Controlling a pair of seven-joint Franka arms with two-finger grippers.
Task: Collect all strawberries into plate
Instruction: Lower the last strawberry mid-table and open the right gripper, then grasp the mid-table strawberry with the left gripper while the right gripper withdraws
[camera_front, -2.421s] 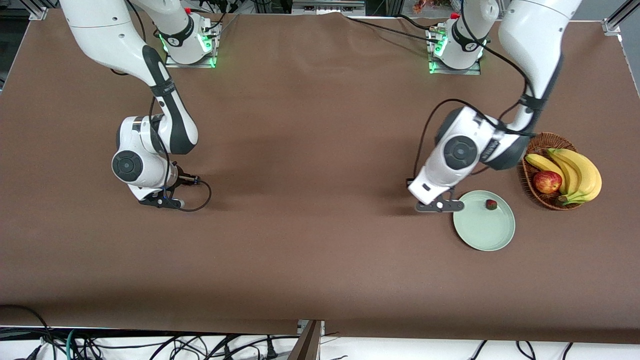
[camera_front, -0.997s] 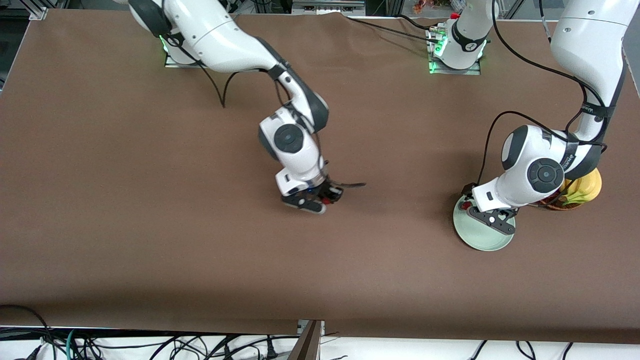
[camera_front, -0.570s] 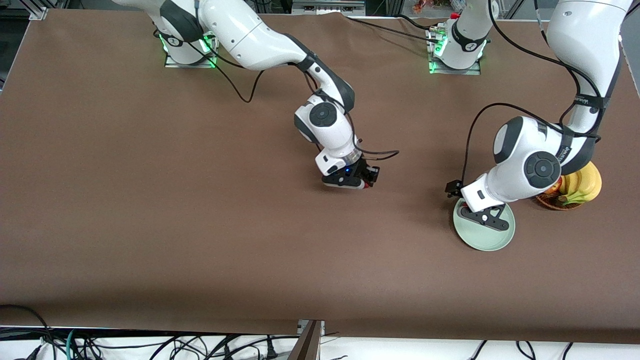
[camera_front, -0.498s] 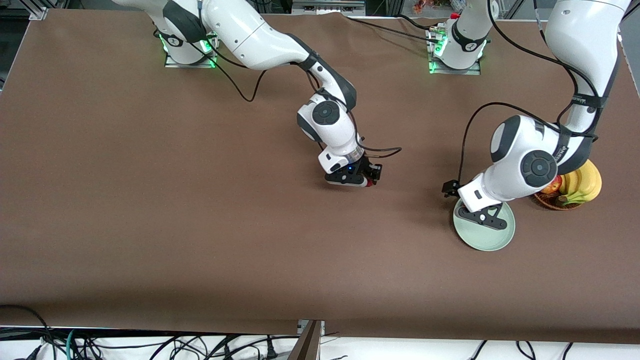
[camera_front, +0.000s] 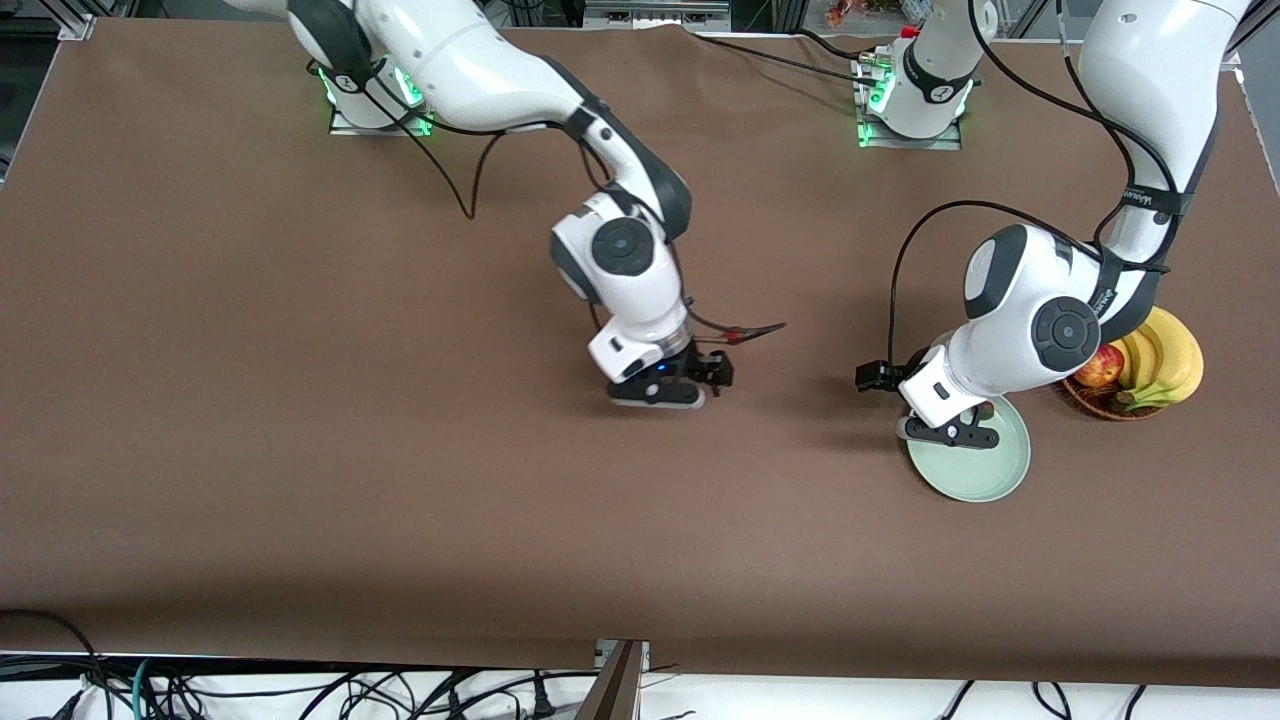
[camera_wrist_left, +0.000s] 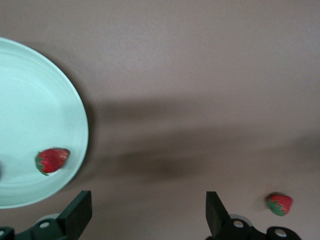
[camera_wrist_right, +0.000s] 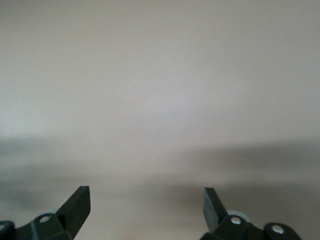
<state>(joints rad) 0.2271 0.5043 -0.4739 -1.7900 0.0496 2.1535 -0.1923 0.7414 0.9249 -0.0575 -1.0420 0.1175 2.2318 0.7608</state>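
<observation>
the big change is at the right gripper (camera_front: 665, 392): a second ago it was pinched on a red berry and travelling across the middle of the front view toward the plate (camera_front: 985, 478); now its jaws stand wide, and its own wrist view shows nothing but bare brown cloth (camera_front: 400, 480) between the fingers (camera_wrist_right: 75, 205). it has also pulled back a little and hangs low over the centre of the frame, well short of the plate. a small red speck (camera_front: 733, 337) now shows by its cable, just above the gripper in the picture; i judge this to be the berry it let go, but it is too small to be sure. the left gripper (camera_front: 950, 432) is spread wide and empty too, as it has been, hovering over the plate's rim at the lower middle of the frame toward the left arm's end. from its wrist view, one strawberry in the plate (camera_wrist_left: 51, 160) lies close to the rim, and a strawberry on the cloth (camera_wrist_left: 280, 203) lies well apart from the plate; whether that one is the speck, i cannot tell. for the task this means only one berry is surely collected; the release came early, so the dropped berry likely needs a fresh pick, probably by the left arm, which is nearer the plate.
</observation>
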